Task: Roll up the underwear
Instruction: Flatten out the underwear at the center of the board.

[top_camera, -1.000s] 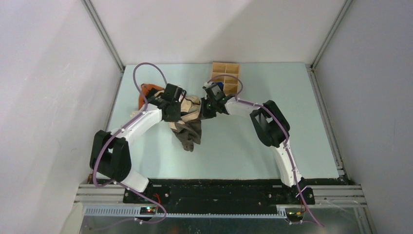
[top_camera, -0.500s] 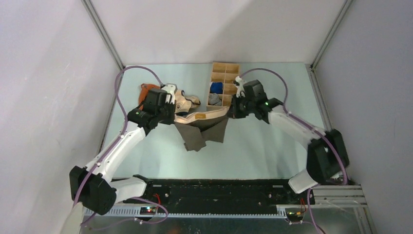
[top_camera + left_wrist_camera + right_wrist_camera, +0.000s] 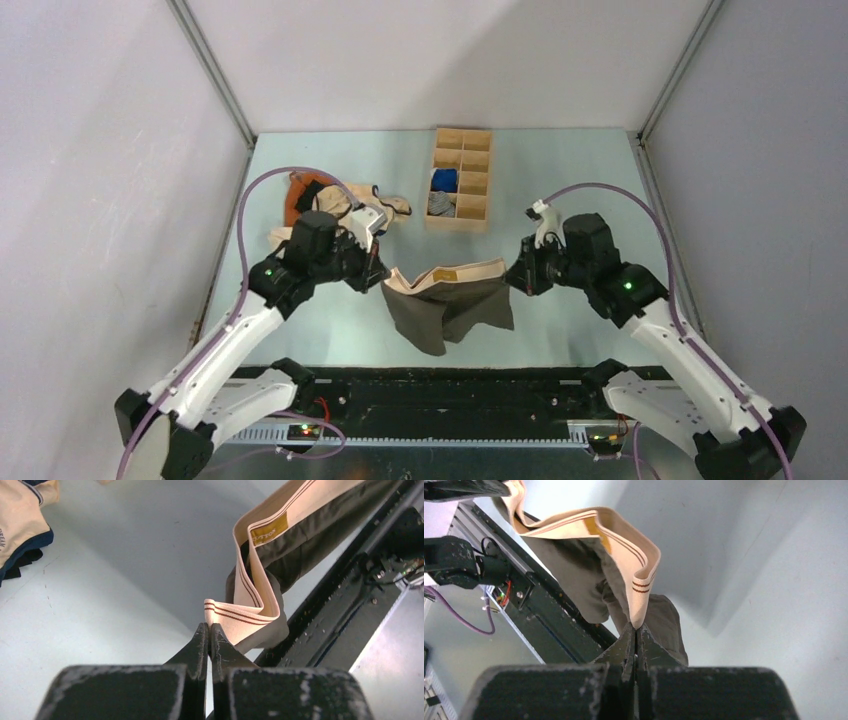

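Top view:
- The underwear (image 3: 449, 303) is strung between the two grippers, in the near half of the table (image 3: 560, 200).
- It lies at 3 o'clock from the left gripper (image 3: 381, 281) and at 9 o'clock from the right gripper (image 3: 516, 279).
- Each gripper is clamped on one end of the pale waistband (image 3: 447, 275).
- The waistband's long axis runs 9 to 3 o'clock. The dark body falls away toward 6 o'clock, with the leg ends pointing at the arm bases.
- Cannot tell whether the lowest fabric touches the table.
- A wooden divided box (image 3: 461, 152) sits at 12 o'clock from the underwear, with a blue roll (image 3: 444, 180) and a grey roll (image 3: 439, 204) inside.
- A cream-and-orange garment (image 3: 330, 203) lies at 11 o'clock.

Left wrist view:
- The fingers of the left gripper (image 3: 209, 629) are pressed together, pinching a folded corner of the striped waistband.
- The underwear (image 3: 295, 545) extends from the tips toward 1 o'clock, showing a small mustard-gold label (image 3: 269, 529).
- The cream garment (image 3: 20, 520) is at 10 o'clock.

Right wrist view:
- The jaws of the right gripper (image 3: 634, 629) are closed on the waistband's end fold.
- The underwear (image 3: 574, 575) runs from the tips toward 11 o'clock, with the dark fabric sagging beneath the band.
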Controlling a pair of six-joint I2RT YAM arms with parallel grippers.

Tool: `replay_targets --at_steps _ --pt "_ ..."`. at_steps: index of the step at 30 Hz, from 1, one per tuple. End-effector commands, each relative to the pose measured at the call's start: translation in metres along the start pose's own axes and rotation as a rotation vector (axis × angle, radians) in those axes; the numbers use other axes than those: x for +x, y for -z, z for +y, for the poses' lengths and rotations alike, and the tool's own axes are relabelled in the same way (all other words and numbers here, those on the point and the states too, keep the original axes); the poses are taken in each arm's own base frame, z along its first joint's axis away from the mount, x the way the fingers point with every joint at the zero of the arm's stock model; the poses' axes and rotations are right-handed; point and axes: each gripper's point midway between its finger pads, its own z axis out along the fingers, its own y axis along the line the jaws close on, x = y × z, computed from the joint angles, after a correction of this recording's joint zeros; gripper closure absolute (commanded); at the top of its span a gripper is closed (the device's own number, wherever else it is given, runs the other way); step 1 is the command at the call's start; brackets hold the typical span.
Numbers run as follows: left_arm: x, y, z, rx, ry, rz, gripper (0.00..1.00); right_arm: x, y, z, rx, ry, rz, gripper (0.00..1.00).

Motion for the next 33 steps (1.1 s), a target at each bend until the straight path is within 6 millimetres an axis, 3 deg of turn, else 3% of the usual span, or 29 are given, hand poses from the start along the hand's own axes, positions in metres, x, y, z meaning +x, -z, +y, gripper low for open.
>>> replay_targets --at_steps 1,4,7,13,15,17,18,19,20,21,22,23,24,25,26,27,28,29,31,33 --pt "-0.008 0.027 -0.024 0.086 -0.172 -0.072 1.0 0.019 0.031 0.006 -0.03 0.023 0.073 1.0" --pt "-0.004 0.026 -0.02 0.054 -0.138 -0.051 1.0 0.024 0.042 0.024 -0.119 0.002 0.09 1.0" --pt "0.007 0.004 -0.001 -0.028 -0.015 0.011 1.0 0.027 0.033 0.01 -0.069 -0.064 0.109 1.0" --pt "-0.005 -0.039 0.041 -0.205 0.104 -0.009 1.0 0.018 -0.004 -0.061 0.107 -0.269 0.123 1.0" --pt "-0.012 -0.054 0.055 -0.254 0.129 -0.017 1.0 0.019 -0.025 -0.085 0.149 -0.308 0.153 1.0" --pt "-0.01 -0.071 0.069 -0.295 0.152 0.008 1.0 0.019 -0.043 -0.103 0.184 -0.328 0.167 1.0" --pt "0.001 -0.085 0.077 -0.314 0.169 0.056 1.0 0.014 -0.05 -0.109 0.19 -0.325 0.155 1.0" --pt "-0.005 -0.089 0.085 -0.342 0.189 0.047 1.0 0.017 -0.06 -0.12 0.216 -0.344 0.177 1.0" --pt "0.0 -0.102 0.096 -0.37 0.23 0.08 1.0 0.008 -0.066 -0.126 0.224 -0.341 0.153 1.0" --pt "0.013 -0.114 0.107 -0.399 0.257 0.129 1.0 0.012 -0.076 -0.136 0.247 -0.356 0.174 1.0" --pt "0.007 -0.117 0.118 -0.432 0.292 0.116 1.0 -0.002 -0.082 -0.14 0.249 -0.343 0.145 1.0" --pt "0.014 -0.127 0.129 -0.457 0.307 0.137 1.0 0.002 -0.092 -0.151 0.276 -0.359 0.168 1.0" --pt "0.007 -0.129 0.139 -0.478 0.321 0.125 1.0 -0.013 -0.097 -0.156 0.283 -0.35 0.134 1.0" --pt "0.013 -0.135 0.146 -0.494 0.332 0.152 0.99 -0.01 -0.107 -0.168 0.314 -0.362 0.152 1.0" --pt "0.005 -0.134 0.154 -0.51 0.343 0.148 0.95 -0.016 -0.117 -0.177 0.324 -0.365 0.15 1.0" --pt "0.008 -0.137 0.159 -0.515 0.354 0.166 0.8 -0.018 -0.12 -0.184 0.346 -0.366 0.149 0.94" --pt "0.003 -0.134 0.165 -0.519 0.371 0.166 0.74 -0.021 -0.127 -0.191 0.356 -0.373 0.156 0.89" --pt "0.003 -0.132 0.168 -0.522 0.38 0.169 0.58 -0.022 -0.128 -0.195 0.365 -0.379 0.159 0.79" --pt "0.0 -0.117 0.172 -0.537 0.406 0.173 0.4 -0.021 -0.123 -0.197 0.375 -0.398 0.181 0.61" --pt "0.005 -0.099 0.171 -0.547 0.428 0.183 0.3 -0.017 -0.11 -0.191 0.371 -0.384 0.208 0.49"
